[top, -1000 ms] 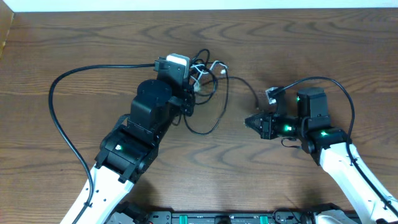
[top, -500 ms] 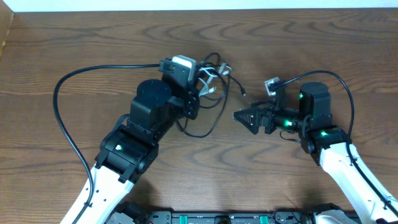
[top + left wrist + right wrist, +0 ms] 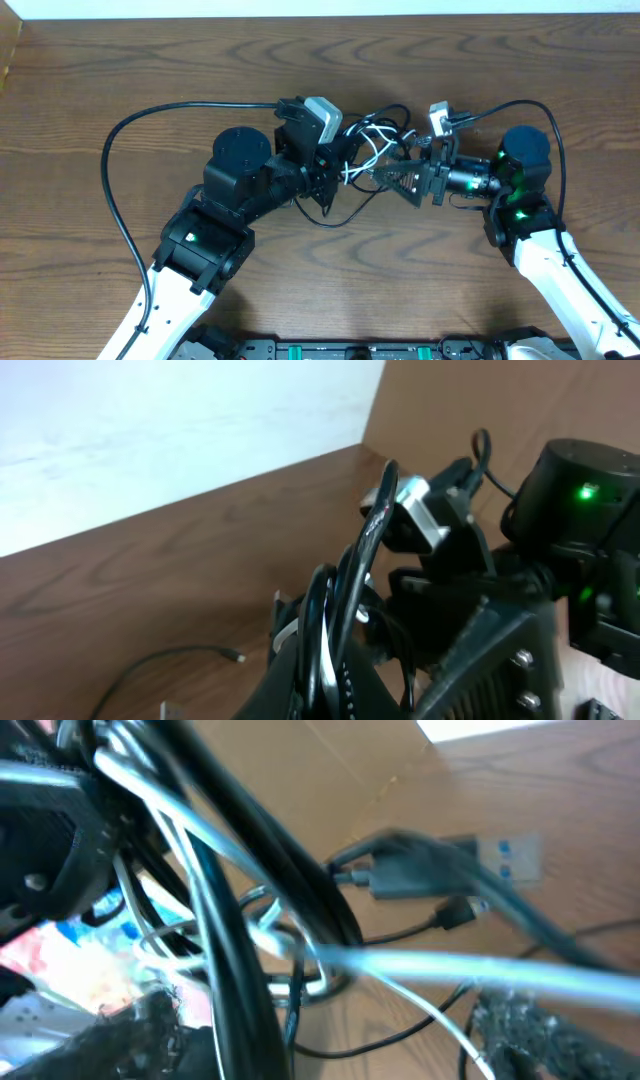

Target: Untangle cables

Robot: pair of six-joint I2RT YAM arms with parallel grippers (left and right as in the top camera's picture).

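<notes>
Left claw [image 3: 335,172] appeared to be closed on the cables [image 3: 372,142]. The bunch came out directly at its tip and spread to its right side. In the left wrist view, thin glossy black loops [image 3: 335,610] rose from the dark body of this claw and curved upward, smooth and round in section.

The right claw [image 3: 392,177] was a dark, pointed shape, and its tip was in the same bunch, facing the left claw. Its fingers were wide apart, and its own view was filled with blurred strands [image 3: 250,850] very near to the lens. Among the black cords there was one white cord [image 3: 362,155], bent in small curves between the two claws. Behind the strands a small black plug [image 3: 455,915] hung at a cord end.

Under both claws was the table [image 3: 500,60], brown wood with long wavy grain. A thicker black arm cable [image 3: 110,190] made a wide arc far to the left of the left claw. Beyond the left claw, the right arm's housing [image 3: 585,490] with a green light blocked the view, and a pale wall [image 3: 150,420] stood behind the table edge.
</notes>
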